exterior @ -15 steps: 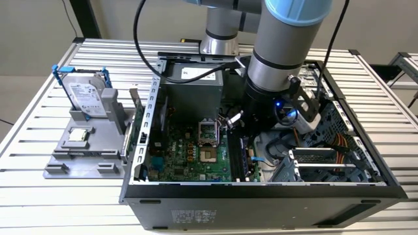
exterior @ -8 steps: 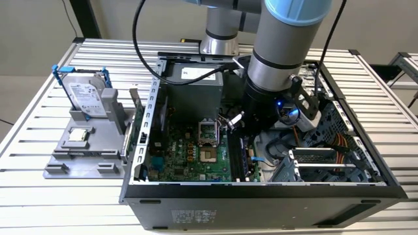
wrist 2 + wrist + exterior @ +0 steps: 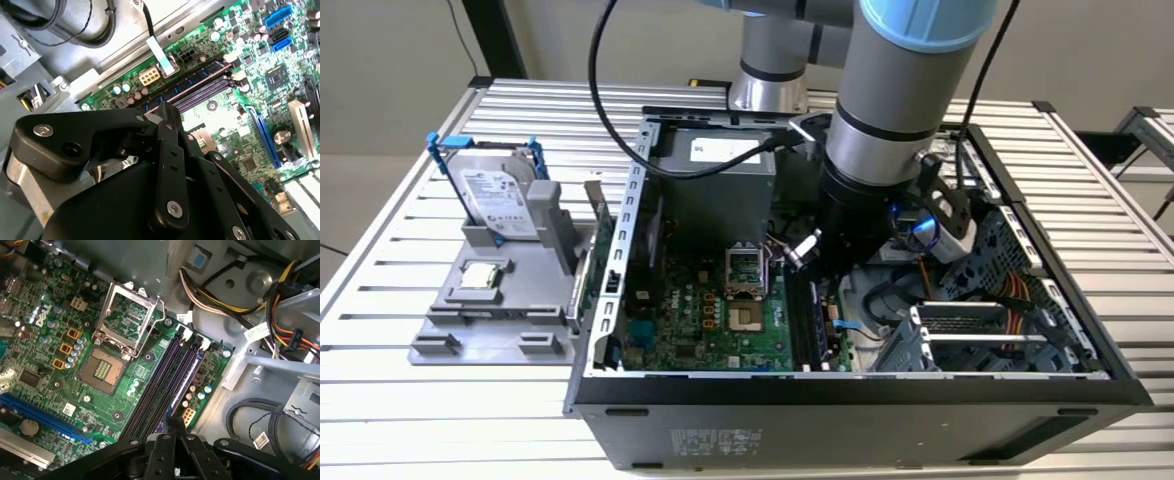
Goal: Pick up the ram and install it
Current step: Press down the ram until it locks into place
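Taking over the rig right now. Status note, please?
Gripper: low inside the case, over one end of the memory slots; it is shut.
Ram: standing in the slot nearest the board's edge.
Done: ram is off the holder and in its slot.
Left: full seating not confirmed from these views.

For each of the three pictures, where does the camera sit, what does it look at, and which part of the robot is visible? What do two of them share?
Exterior view: off the arm, above the table, looking down into the open computer case; the arm descends into it.
First wrist view: on the wrist, facing the motherboard; the gripper sits above the memory slots.
Second wrist view: on the wrist, opposite side; the gripper shows.
Both wrist views share the memory slots.
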Action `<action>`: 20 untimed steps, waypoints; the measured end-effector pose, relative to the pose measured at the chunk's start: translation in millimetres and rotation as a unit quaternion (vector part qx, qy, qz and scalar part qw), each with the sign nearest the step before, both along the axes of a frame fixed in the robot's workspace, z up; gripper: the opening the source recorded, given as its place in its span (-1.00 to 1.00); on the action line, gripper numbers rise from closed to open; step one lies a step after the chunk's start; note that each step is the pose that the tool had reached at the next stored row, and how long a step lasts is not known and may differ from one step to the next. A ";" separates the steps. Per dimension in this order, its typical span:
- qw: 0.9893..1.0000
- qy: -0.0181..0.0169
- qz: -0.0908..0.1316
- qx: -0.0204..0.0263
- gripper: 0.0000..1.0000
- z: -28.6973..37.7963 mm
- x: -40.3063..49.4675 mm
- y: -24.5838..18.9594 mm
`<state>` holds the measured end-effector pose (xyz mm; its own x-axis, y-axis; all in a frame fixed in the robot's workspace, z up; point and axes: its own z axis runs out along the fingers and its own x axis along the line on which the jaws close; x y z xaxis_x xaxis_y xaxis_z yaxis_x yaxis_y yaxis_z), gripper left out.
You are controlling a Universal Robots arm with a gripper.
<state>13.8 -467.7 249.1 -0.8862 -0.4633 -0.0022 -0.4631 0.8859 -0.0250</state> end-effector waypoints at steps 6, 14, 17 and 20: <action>0.999 0.001 0.036 0.007 -1.00 0.0 0.0 0.0; 0.996 0.003 0.085 0.020 -1.00 0.0 0.0 -0.1; 0.994 0.004 0.108 0.022 -1.00 -0.1 0.0 0.0; 0.991 0.004 0.135 0.022 -1.00 -0.1 0.0 0.0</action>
<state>13.8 -467.7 249.0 -0.7300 -0.6831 -0.0206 -0.6834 0.7299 0.0158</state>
